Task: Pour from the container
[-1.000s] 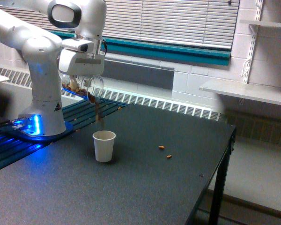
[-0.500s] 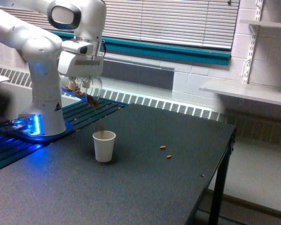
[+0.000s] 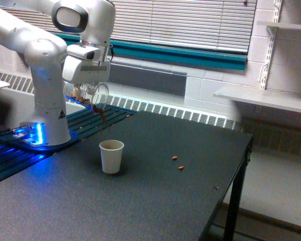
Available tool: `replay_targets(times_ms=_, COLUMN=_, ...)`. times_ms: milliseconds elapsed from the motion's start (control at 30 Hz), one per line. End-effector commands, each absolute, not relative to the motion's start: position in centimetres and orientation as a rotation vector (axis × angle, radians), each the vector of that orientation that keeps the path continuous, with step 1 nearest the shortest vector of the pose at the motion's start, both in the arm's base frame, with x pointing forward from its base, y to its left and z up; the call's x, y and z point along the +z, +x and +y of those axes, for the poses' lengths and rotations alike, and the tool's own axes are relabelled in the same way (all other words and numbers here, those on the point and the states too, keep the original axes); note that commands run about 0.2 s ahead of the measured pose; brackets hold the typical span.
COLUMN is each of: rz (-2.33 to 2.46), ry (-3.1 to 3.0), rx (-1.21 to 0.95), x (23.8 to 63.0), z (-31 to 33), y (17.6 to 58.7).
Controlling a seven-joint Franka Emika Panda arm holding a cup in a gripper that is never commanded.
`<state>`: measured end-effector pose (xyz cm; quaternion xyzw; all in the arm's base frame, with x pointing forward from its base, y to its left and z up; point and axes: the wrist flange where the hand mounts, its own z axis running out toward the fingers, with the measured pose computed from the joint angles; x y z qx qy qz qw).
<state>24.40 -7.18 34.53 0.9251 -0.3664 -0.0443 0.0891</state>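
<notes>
Pincer (image 3: 86, 85), at the end of the white arm (image 3: 42, 55), closed upon the container (image 3: 96, 95); the fingers themselves are largely hidden beneath the wrist housing, so the width of the grip cannot be read; the container, a clear tumbler, is held tipped well over on its side, mouth turned toward the exterior view's right and downward, above and slightly to the exterior view's left of the paper cup (image 3: 111, 156); brown nut-like pieces (image 3: 101, 114) are seen at the lip and in the air just below it, falling toward the cup; the paper cup stands upright on the dark bench (image 3: 155, 201), well apart from the container; two stray pieces (image 3: 177, 162) lie on the bench to the exterior view's right of the cup. Handling, as a judgement: the tumbler appears rigid, light and smooth-walled, hence liable to slip or rotate in a loose grip; hold is best taken across the side wall near mid-height, clear of the mouth; the loose contents shift at once on tilting and may overshoot the small cup.
</notes>
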Motion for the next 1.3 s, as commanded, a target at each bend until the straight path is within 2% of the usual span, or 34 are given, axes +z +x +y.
replay_targets(times_ms=33, rz=-1.028, ry=2.742, rx=-0.189, x=33.6, z=-6.5, y=24.2)
replay_targets(times_ms=1300, rz=-0.991, ry=2.735, rx=-0.339, x=33.4, z=-6.3, y=25.8)
